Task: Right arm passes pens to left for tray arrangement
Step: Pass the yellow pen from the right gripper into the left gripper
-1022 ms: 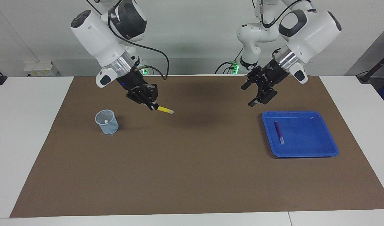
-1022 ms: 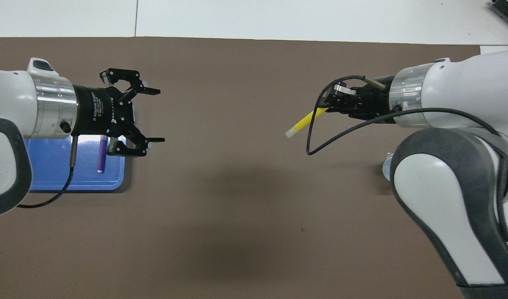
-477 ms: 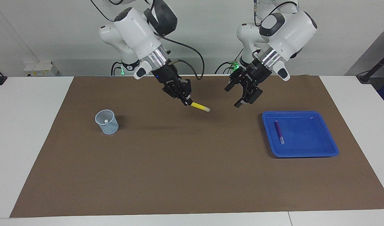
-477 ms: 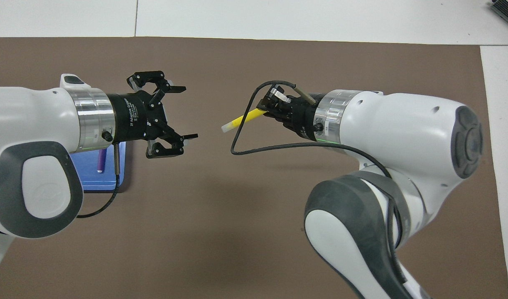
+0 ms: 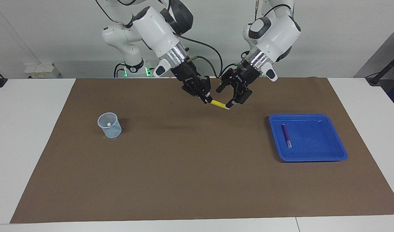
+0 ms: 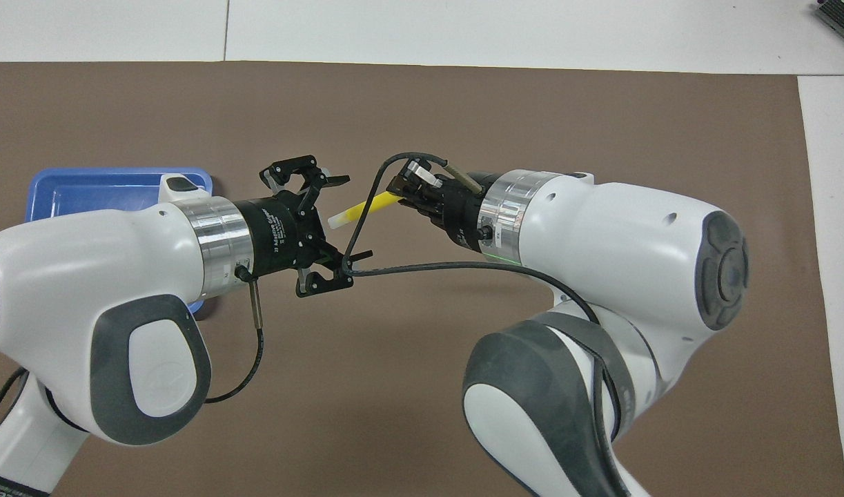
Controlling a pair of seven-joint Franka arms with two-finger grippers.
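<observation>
We see the right gripper (image 5: pixel 206 97) raised over the middle of the brown mat (image 5: pixel 197 180), its 2 fingertips pressed together on one end of the yellow pen (image 5: pixel 218 103). The pen sticks out from those fingertips with its long axis running from the right gripper straight toward the left gripper (image 5: pixel 228 95), sloping slightly downward along the way. Its whitish end leads, and its yellow body trails back into the pinch.

The left gripper hangs over the same stretch of mat, facing the right gripper, with its 2 fingers spread wide. In the overhead view the pen's whitish tip (image 6: pixel 339 221) lies between the spread fingers (image 6: pixel 337 181) of the left gripper (image 6: pixel 349 221). In the facing view that tip sits right at the lower finger, but we cannot tell whether they touch.

The blue tray (image 5: pixel 332 154) rests on the mat toward the left arm's end of the table, well apart from both grippers. In it lies 1 purple pen (image 5: pixel 286 135), near the tray edge that is closest to the grippers, its long axis running from the robots' end outward, with its whitish end pointing away from the robots.

A small translucent cup (image 5: pixel 109 125) stands on the mat toward the right arm's end of the table, well apart from the right gripper.
</observation>
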